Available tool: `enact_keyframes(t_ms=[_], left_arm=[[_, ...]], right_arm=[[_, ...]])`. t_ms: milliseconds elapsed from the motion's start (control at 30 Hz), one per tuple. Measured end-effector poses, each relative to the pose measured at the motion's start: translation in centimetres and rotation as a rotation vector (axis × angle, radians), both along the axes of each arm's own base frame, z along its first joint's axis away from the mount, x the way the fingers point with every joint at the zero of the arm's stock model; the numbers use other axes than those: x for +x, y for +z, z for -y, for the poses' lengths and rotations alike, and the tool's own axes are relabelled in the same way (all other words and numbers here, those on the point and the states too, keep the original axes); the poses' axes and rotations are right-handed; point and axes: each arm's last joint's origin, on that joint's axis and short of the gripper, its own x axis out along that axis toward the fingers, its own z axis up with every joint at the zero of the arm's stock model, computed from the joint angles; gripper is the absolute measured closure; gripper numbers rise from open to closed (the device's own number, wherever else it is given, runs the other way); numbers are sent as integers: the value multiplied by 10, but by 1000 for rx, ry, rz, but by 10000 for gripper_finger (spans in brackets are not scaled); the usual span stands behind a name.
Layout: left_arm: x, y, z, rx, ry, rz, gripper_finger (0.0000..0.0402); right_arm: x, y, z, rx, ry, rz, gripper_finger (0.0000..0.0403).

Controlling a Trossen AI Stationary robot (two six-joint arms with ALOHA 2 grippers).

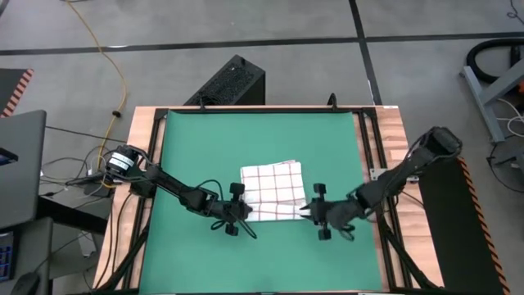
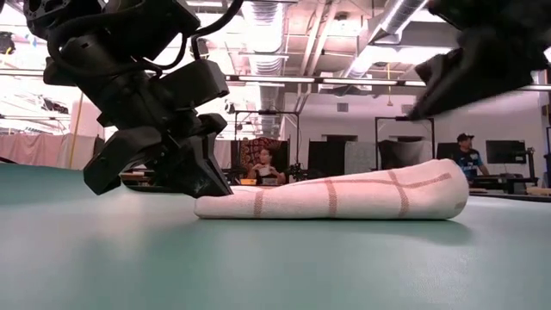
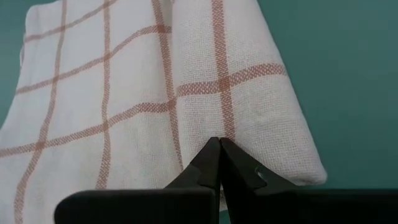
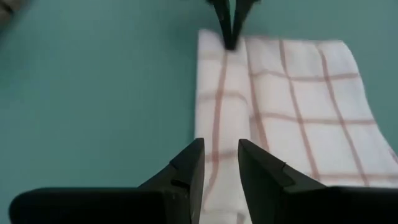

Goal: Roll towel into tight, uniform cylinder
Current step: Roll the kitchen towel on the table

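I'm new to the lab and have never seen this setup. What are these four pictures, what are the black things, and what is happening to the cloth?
They show one moment from four cameras. One looks straight down at a table with a green mat; one sits at table height; the other two ride on the wrists of two black robot arms. Each arm ends in a two-finger gripper. On the mat lies a white checked towel, its near edge rolled into a low fold. The left gripper, fingers shut, touches one end of that fold; whether it pinches cloth I cannot tell. The right gripper, fingers apart, stands at the other end over the cloth, not visibly gripping it. It is not yet a cylinder.
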Motion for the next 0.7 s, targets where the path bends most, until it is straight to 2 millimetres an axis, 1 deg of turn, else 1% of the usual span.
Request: enact_keyframes(t_ms=[100, 200, 367, 500, 600, 700], left_arm=[[0, 0, 0, -8, 10, 1, 401], [0, 0, -1, -16, 19, 2, 401], [0, 0, -1, -22, 26, 1, 402], [0, 0, 0, -22, 12, -2, 401], [-3, 3, 7, 24, -56, -5, 401], [-4, 18, 20, 111, -105, 45, 402]], right_arm=[[0, -21, -8, -94, -47, -58, 287], [4, -41, -11, -149, -59, -125, 294], [9, -62, -5, -211, -154, -173, 306], [14, -70, 1, -184, -228, -189, 310], [18, -75, 5, -107, -254, -221, 311], [19, -81, 6, -38, -274, -256, 311]])
